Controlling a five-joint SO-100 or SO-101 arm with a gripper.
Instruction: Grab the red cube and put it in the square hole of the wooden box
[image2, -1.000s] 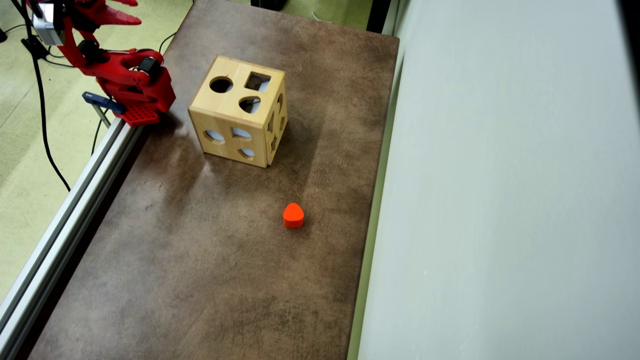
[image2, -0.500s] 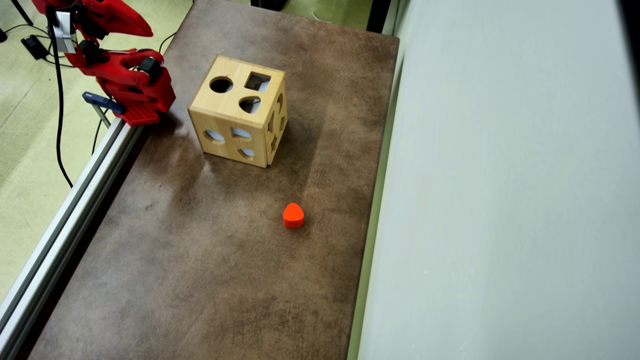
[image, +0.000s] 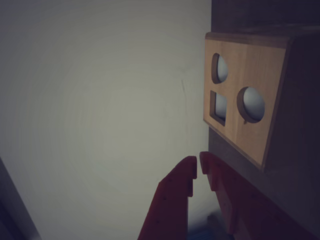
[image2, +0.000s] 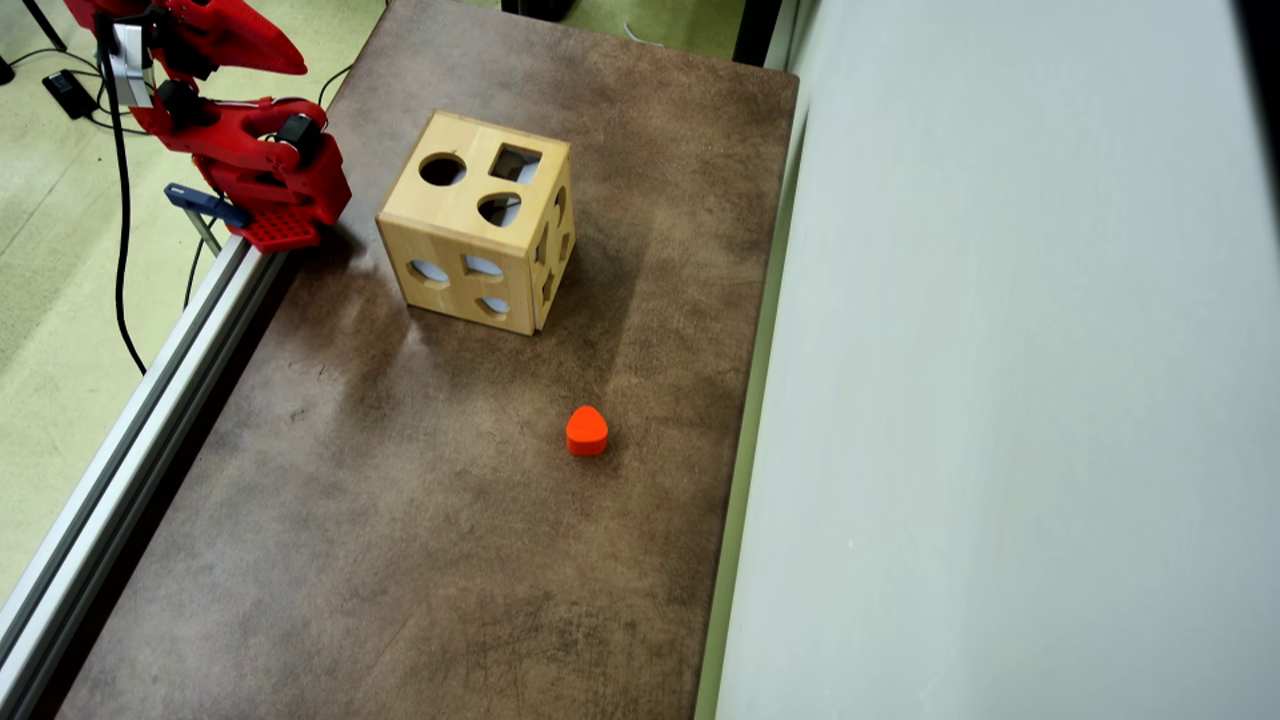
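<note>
The wooden box (image2: 470, 235) stands on the brown table, its top face holding a round cutout, the square hole (image2: 515, 163) and a teardrop cutout. The wrist view shows the same box (image: 247, 85) at upper right, with the square hole (image: 218, 106) on its lit face. My red gripper (image2: 293, 63) is raised at the top left of the overhead view, left of the box and well apart from it. In the wrist view my gripper (image: 198, 163) is shut, tips nearly touching and nothing between them. The red cube is out of view.
An orange-red rounded heart-like block (image2: 586, 431) lies on the table (image2: 400, 520) below and right of the box. A grey wall (image2: 1000, 400) borders the table's right side. A metal rail (image2: 150, 400) runs along its left edge, with the arm's base (image2: 280, 195) clamped there.
The gripper at the top left has turned, and its two fingers, apart a second ago, now lie together. The box and the orange-red block have not moved.
</note>
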